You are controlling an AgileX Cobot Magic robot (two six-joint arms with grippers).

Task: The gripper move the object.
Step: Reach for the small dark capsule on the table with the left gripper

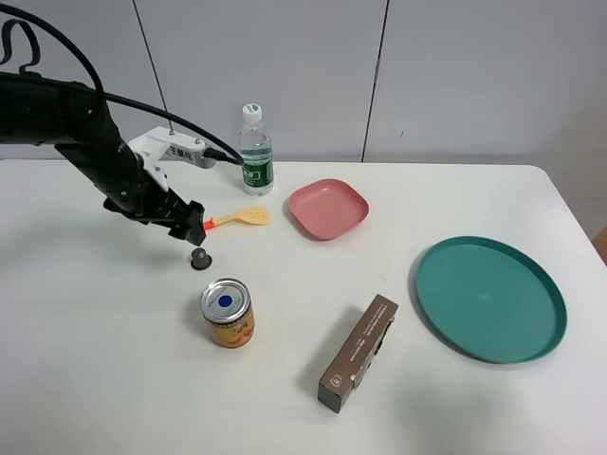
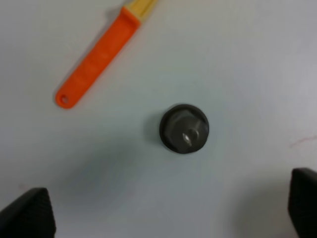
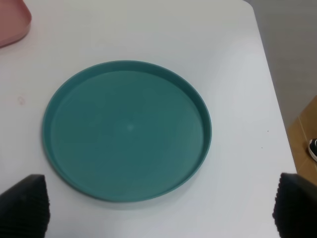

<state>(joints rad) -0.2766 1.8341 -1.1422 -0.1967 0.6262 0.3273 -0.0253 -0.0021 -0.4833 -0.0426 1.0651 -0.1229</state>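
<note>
We hold our left tool [image 2: 166, 210] wide open and empty above the surface; the small dark capsule [image 2: 184, 129] sits just below, centred between its jaws.

My high camera looked down from afar across the whole counter [image 1: 114, 379] toward the back wall [image 1: 474, 76]. The left wrist camera pointed straight down from close above, taking in the small dark capsule [image 2: 184, 128] and an orange handle [image 2: 96, 58], both of which the high view also held. The right wrist camera sat farther off, looking down over the teal plate [image 3: 126, 130] and a corner of the pink plate [image 3: 12, 22], shared with the high view too.
</note>
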